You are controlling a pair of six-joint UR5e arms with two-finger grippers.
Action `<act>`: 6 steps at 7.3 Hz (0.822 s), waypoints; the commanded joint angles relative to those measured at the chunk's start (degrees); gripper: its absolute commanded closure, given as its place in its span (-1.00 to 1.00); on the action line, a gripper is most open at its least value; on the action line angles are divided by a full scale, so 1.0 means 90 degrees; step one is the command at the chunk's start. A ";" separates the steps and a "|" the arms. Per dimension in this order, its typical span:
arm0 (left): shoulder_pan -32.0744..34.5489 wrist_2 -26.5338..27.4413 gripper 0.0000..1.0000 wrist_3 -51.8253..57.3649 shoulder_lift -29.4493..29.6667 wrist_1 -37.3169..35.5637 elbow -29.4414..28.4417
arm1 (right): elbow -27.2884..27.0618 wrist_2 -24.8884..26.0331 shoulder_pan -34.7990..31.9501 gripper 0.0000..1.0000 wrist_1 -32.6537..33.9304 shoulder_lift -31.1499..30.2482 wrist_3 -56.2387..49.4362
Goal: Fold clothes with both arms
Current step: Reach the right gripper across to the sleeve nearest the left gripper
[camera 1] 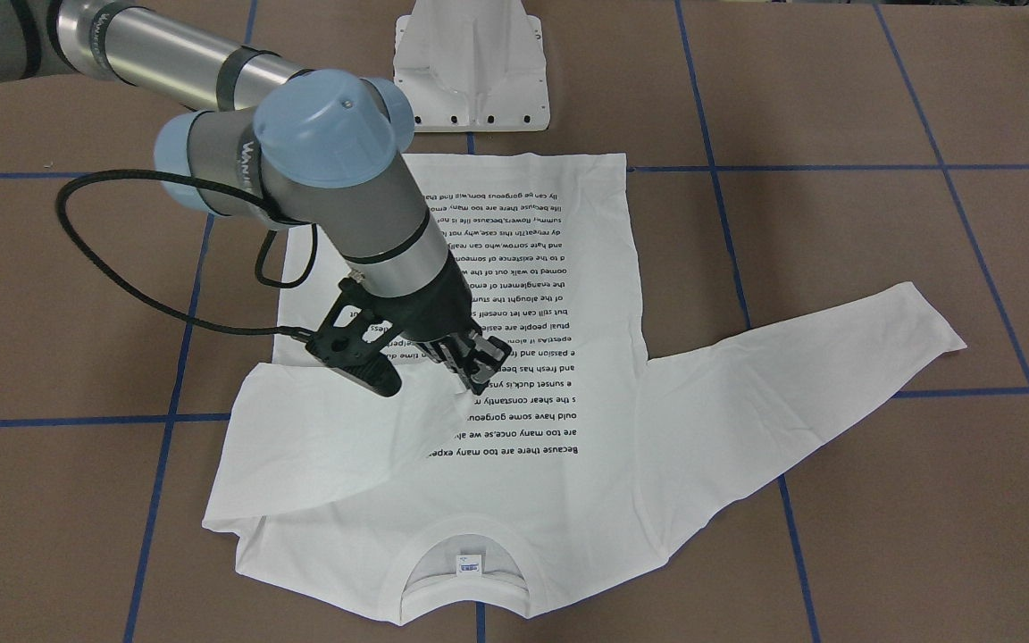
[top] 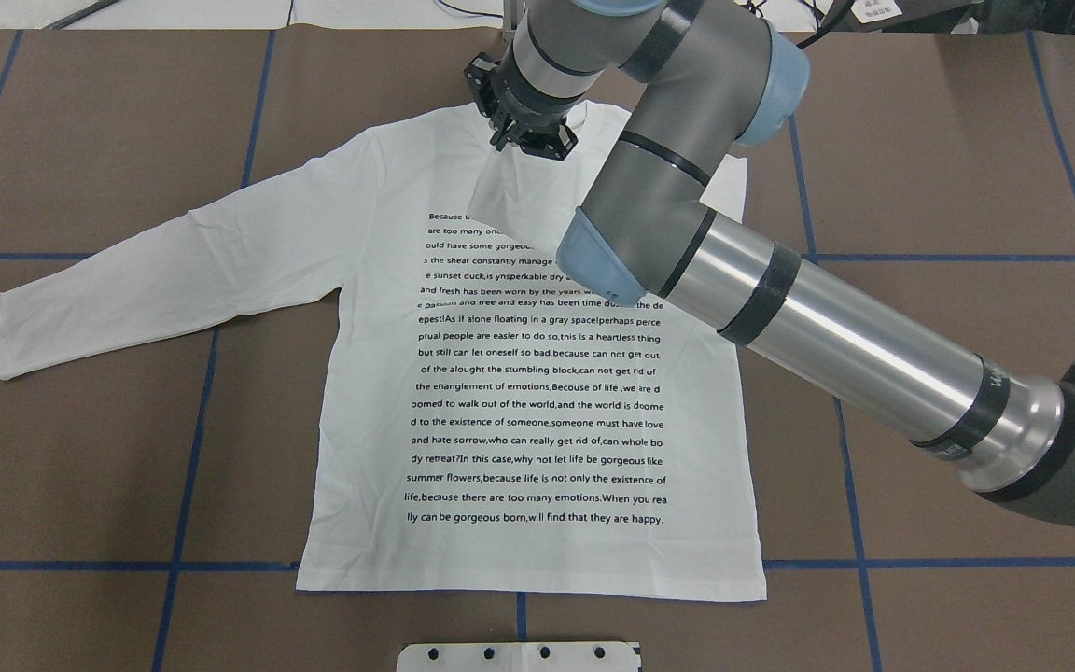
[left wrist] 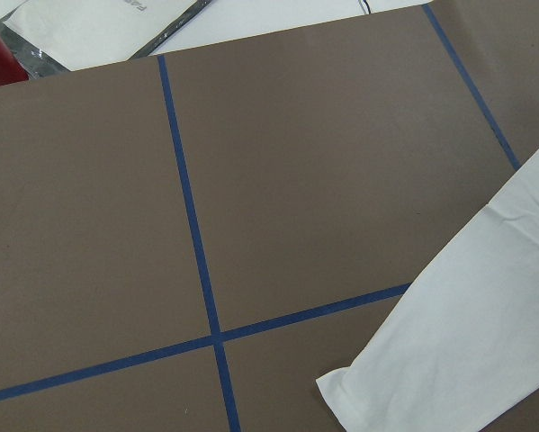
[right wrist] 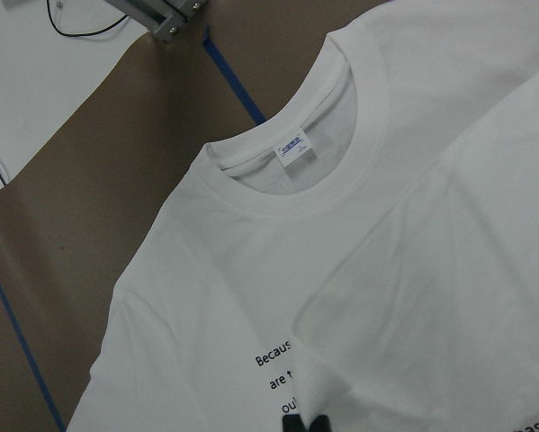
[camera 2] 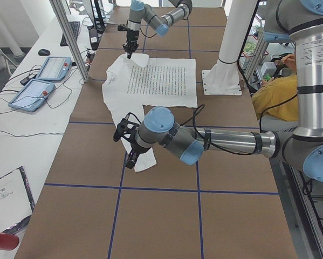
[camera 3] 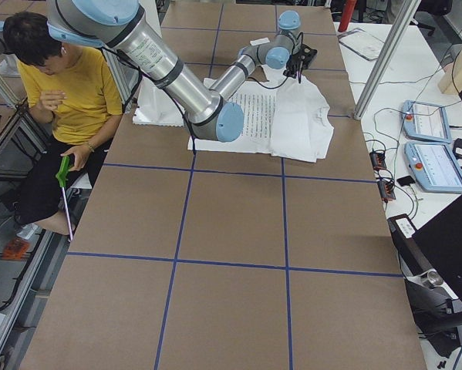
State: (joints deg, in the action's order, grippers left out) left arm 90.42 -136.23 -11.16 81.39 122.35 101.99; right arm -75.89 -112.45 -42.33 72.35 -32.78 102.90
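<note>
The white long-sleeved T-shirt [top: 537, 392] lies flat with its printed text up and its collar [camera 1: 465, 580] away from the robot. The neck label [right wrist: 291, 151] shows in the right wrist view. My right gripper [camera 1: 477, 379] is over the upper chest, shut on the cuff of the right sleeve [camera 1: 327, 446], which is folded across the chest; it also shows overhead [top: 526, 145]. The left sleeve [top: 164, 271] lies spread out on the table. My left gripper [camera 2: 124, 145] hovers over that sleeve's cuff [left wrist: 449, 351]; it is open.
The white pedestal base [camera 1: 472, 67] stands at the shirt's hem side. Blue tape lines [top: 192, 467] grid the brown table. A person in yellow [camera 3: 69, 92] sits beside the robot. Tablets [camera 2: 42, 81] lie on the bench past the collar side.
</note>
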 commanded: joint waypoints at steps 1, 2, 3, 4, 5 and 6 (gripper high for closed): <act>0.0002 0.0000 -1.00 0.0000 0.0000 -0.0001 -0.0005 | 0.0053 0.0295 0.0356 1.00 -0.0011 0.0263 0.0031; -0.0007 0.0000 -1.00 0.0000 0.0000 -0.0001 -0.0005 | 0.0053 0.0471 0.0503 1.00 -0.0021 0.0292 0.0031; -0.0008 0.0000 -1.00 0.0000 0.0000 -0.0001 -0.0005 | 0.0053 0.0502 0.0611 1.00 -0.0021 0.0302 0.0021; -0.0017 0.0000 -1.00 0.0000 0.0000 -0.0001 -0.0005 | 0.0062 0.0666 0.0738 1.00 -0.0021 0.0302 0.0021; -0.0017 0.0000 -1.00 0.0000 0.0000 -0.0010 -0.0005 | 0.0072 0.0842 0.0865 1.00 -0.0030 0.0302 0.0012; -0.0017 0.0000 -1.00 0.0000 0.0000 -0.0010 -0.0005 | 0.0072 0.0882 0.0924 1.00 -0.0031 0.0302 0.0002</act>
State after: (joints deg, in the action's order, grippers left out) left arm 90.28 -136.23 -11.16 81.39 122.29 101.95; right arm -75.28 -105.57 -35.04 72.10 -30.08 103.02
